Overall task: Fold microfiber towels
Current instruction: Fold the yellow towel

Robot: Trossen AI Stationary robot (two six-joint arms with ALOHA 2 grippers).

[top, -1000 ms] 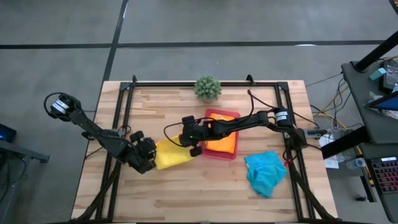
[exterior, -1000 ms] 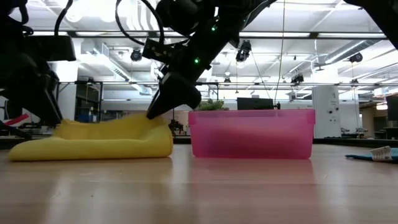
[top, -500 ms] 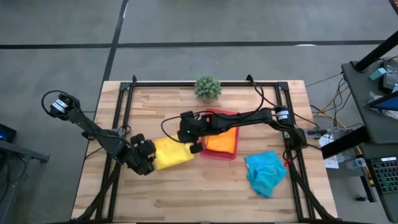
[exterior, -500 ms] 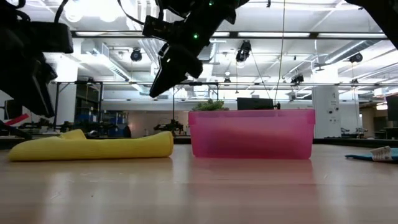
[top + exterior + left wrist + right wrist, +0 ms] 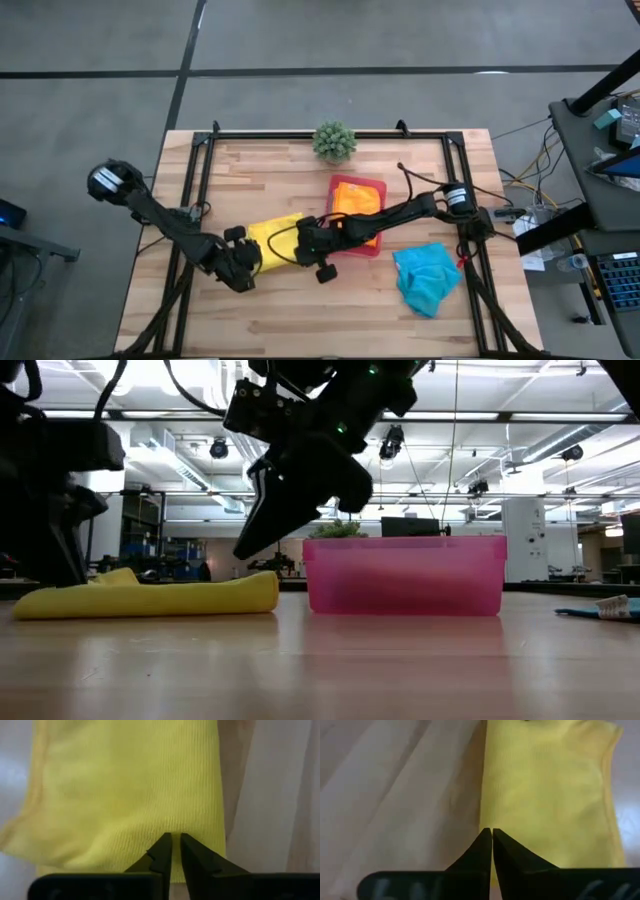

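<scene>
Both arms cover the left and right ends of the yellow towel (image 5: 275, 243) in the high view, hiding where cloth meets desk (image 5: 300, 310) there. From the left wrist, the towel runs off the picture's top and the fingertips (image 5: 163, 851) mask its hem; whether any cloth is pinched cannot be told. In the low view, the pink tray (image 5: 404, 574) hides its contents, and the turquoise towel (image 5: 600, 611) is cut by the frame.

The high view looks straight down on the whole table (image 5: 300, 320); the low view sits level at tabletop height. Both wrist views look close (almost touching) at the yellow towel (image 5: 125, 795), which all views share.
</scene>
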